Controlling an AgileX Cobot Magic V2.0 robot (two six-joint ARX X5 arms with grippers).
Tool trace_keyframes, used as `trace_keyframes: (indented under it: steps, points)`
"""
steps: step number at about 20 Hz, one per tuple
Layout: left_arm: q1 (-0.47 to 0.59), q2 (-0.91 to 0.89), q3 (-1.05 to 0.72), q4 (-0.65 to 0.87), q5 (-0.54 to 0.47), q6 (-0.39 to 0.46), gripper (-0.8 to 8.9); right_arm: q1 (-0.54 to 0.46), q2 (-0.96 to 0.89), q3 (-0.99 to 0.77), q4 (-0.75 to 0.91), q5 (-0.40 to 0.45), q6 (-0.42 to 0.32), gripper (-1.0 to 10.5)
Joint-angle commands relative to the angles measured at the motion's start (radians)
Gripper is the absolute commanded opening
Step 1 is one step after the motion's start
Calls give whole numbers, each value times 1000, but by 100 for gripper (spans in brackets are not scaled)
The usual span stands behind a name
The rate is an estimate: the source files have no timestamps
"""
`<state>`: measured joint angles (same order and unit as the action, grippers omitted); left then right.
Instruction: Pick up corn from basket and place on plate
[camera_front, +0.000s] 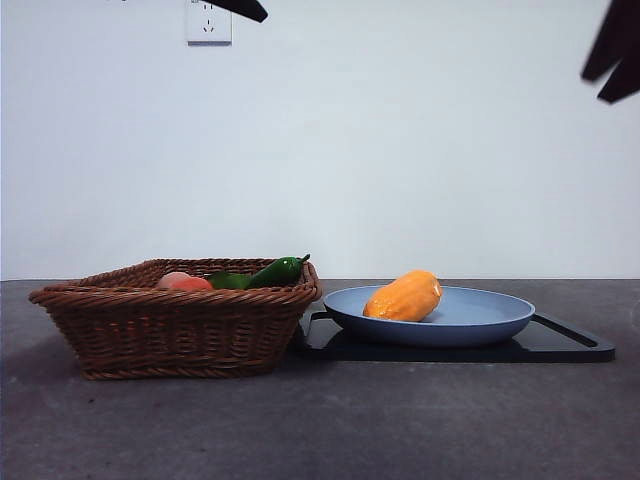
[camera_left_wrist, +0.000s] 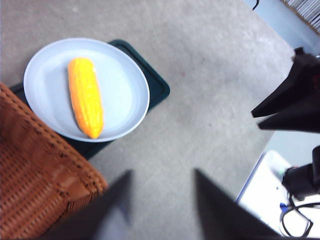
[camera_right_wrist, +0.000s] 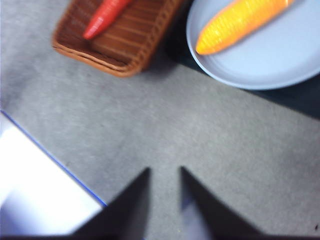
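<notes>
The orange-yellow corn (camera_front: 404, 297) lies on its side in the light-blue plate (camera_front: 480, 322), right of the wicker basket (camera_front: 170, 325). In the left wrist view the corn (camera_left_wrist: 86, 97) rests across the plate (camera_left_wrist: 125, 75), beside a corner of the basket (camera_left_wrist: 30, 165). My left gripper (camera_left_wrist: 162, 180) hangs open and empty, high above bare table. My right gripper (camera_right_wrist: 165, 172) is open too, its jaws a little apart with nothing between them. It is high over the table, well off from the corn (camera_right_wrist: 240, 22), the plate (camera_right_wrist: 270, 60) and the basket (camera_right_wrist: 125, 47).
The plate stands on a flat black tray (camera_front: 565, 347). A green pepper (camera_front: 275, 272) and a pinkish-orange fruit (camera_front: 183, 283) lie in the basket, along with a red vegetable (camera_right_wrist: 102, 20). A white sheet (camera_right_wrist: 35, 185) lies at the table's edge. Black arm tips (camera_front: 612, 55) show at the top corners.
</notes>
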<state>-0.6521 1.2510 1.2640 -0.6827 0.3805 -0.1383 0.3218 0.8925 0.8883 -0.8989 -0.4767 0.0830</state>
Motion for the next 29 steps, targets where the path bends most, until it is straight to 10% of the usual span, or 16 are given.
trace_keyframes:
  steps: [1,22,29]
  points:
    - [-6,13,24,-16,-7,36,7,5,6,-16,38,6,14,2]
    - [-3,10,24,-23,-46,54,6,3,7,-24,107,6,14,2]
    - [174,-147,-92,204,-74,318,7,3,7,-24,107,6,14,2]
